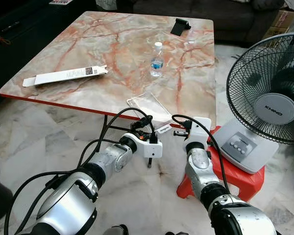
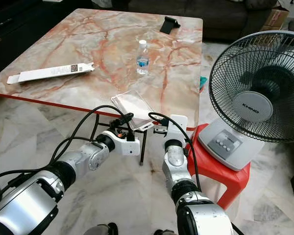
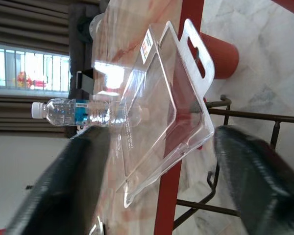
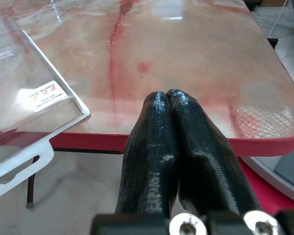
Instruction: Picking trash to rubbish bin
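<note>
I have the left hand (image 3: 152,181) at the bench's (image 1: 88,54) near edge, fingers spread either side of the clear plastic package (image 1: 149,108), not touching it. That package overhangs the near edge. My right hand (image 4: 169,105) sits just beside it at the same edge, fingers pressed together, holding nothing. A water bottle (image 1: 157,59) stands mid-bench, and a white carton (image 1: 63,76) lies by the left edge.

Silver jointed arms, looping black cables, white wrist housings, black-fingered tools
</note>
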{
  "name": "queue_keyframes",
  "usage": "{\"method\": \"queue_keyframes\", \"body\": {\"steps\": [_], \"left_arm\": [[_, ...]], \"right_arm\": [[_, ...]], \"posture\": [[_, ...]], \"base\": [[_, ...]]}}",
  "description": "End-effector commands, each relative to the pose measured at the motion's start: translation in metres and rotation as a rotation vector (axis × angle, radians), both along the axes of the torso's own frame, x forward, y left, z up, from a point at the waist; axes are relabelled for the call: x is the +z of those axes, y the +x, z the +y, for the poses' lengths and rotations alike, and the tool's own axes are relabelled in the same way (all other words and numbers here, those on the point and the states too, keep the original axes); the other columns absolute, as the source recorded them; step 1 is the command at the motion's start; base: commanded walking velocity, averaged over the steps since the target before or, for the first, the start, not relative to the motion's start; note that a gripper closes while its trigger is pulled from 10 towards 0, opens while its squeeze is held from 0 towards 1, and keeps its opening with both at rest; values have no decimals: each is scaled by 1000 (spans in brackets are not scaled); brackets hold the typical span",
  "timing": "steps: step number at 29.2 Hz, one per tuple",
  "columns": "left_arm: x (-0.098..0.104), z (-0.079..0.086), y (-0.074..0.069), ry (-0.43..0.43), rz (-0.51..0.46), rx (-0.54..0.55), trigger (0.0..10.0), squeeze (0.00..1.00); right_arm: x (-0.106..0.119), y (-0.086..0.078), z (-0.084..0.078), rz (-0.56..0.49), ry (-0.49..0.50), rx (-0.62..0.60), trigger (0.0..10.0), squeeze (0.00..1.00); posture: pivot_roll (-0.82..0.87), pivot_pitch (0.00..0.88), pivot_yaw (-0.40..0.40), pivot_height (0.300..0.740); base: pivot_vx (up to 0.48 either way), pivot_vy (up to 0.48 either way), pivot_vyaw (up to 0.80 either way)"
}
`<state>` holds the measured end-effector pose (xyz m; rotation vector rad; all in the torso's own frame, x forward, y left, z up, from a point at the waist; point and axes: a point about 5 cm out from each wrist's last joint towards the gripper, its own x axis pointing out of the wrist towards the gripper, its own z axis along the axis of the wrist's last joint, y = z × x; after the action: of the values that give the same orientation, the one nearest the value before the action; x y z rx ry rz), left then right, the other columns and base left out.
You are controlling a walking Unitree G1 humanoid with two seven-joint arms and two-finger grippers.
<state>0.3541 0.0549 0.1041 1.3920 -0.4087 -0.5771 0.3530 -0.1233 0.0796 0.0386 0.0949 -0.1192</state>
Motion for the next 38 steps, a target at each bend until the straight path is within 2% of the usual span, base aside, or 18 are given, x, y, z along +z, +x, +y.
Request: {"method": "queue_keyframes", "body": {"steps": [1, 14, 26, 31, 38], "left_arm": [[1, -1, 1, 19, -7, -9, 0, 0], [-3, 0, 0, 19, 6, -4, 0, 0], [0, 4, 2, -24, -25, 33, 0, 0], [27, 17, 14, -144, -201, 101, 0, 0], [57, 28, 19, -271, -393, 115, 0, 0]], "right_arm": [[-1, -1, -1, -5, 7, -13, 10000, 0], [-3, -2, -2, 2, 4, -14, 10000, 0], [-1, -2, 0, -8, -7, 0, 10000, 0], [3, 0, 2, -32, -11, 8, 10000, 0], [8, 2, 5, -50, -15, 20, 10000, 0]], "posture": [[104, 119, 30, 740], [103, 118, 32, 740], [104, 110, 29, 740], [107, 101, 27, 740], [110, 89, 25, 740]], "base": [[0, 0, 0], [0, 0, 0], [0, 0, 0], [0, 0, 0], [0, 0, 0]]}}
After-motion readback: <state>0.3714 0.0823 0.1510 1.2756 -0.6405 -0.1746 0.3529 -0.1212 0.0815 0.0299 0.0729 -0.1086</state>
